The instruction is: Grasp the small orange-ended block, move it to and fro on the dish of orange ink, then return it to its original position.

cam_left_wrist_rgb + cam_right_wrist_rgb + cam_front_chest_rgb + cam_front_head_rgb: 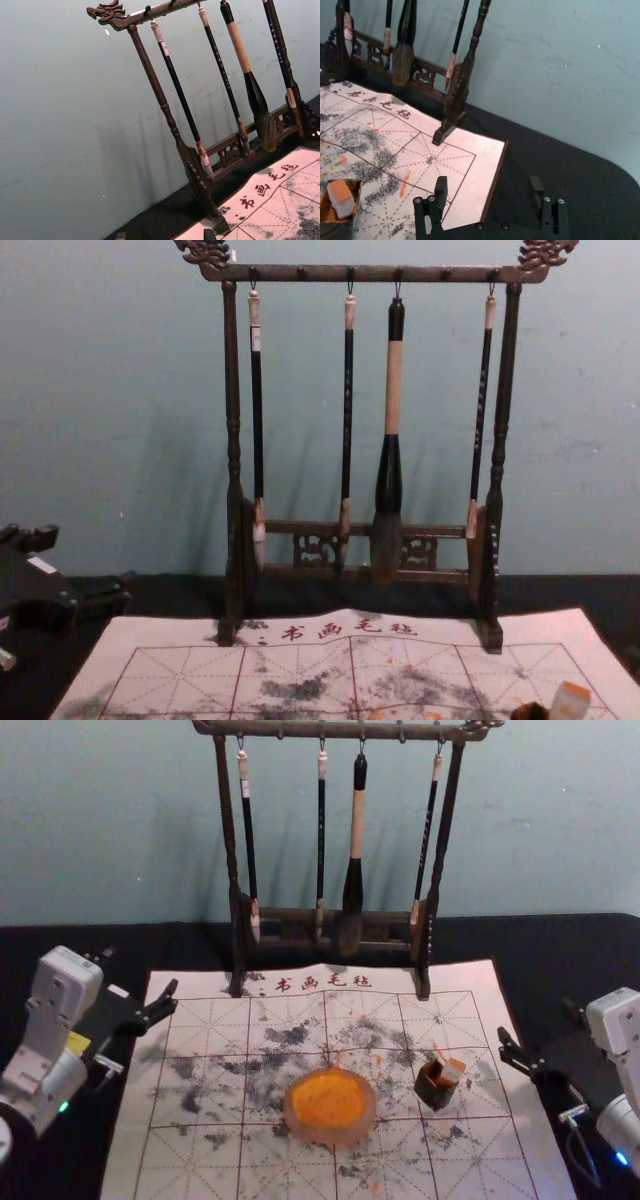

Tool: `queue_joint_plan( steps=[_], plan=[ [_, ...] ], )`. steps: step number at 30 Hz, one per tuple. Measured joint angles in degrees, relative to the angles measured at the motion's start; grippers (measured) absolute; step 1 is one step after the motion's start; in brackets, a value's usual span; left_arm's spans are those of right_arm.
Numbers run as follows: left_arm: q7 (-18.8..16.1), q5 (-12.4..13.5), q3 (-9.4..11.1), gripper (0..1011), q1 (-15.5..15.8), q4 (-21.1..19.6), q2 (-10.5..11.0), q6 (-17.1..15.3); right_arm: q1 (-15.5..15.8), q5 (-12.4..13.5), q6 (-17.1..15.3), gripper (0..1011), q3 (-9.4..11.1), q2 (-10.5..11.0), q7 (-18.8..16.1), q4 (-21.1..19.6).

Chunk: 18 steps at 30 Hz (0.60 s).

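My left gripper (pixel 140 972) is open above the mat's left edge; its fingertips (pixel 209 234) enter the left wrist view low down. My right gripper (pixel 536 1018) hangs open off the mat's right side, and in the right wrist view the gripper (pixel 489 182) has nothing between its fingers. The small pale block (pixel 453 1069) leans in a dark open box (pixel 434 1094), its orange end (pixel 340 190) facing up. In the chest view the block (pixel 568 704) stands at the lower right. Left of the box lies the round dish (pixel 296 1124) of orange ink (pixel 330 1097).
A dark wooden rack (pixel 228 830) holding several hanging brushes (pixel 389 420) stands at the mat's back edge. The white gridded mat (pixel 190 1170) has black and orange stains and lies on a black table (pixel 600 945). A wall rises behind.
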<state>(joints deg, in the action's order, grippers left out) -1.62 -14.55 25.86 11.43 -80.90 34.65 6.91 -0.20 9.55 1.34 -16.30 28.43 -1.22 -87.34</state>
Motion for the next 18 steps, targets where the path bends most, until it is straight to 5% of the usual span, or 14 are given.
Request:
queue_joint_plan(
  steps=[18],
  plan=[
    [0.0, 0.0, 0.0, 1001, 0.0, 0.0, 0.0, 0.0, 0.0, 0.0, 0.0, 1000, -0.1, 0.3, 0.1, -0.4]
  ],
)
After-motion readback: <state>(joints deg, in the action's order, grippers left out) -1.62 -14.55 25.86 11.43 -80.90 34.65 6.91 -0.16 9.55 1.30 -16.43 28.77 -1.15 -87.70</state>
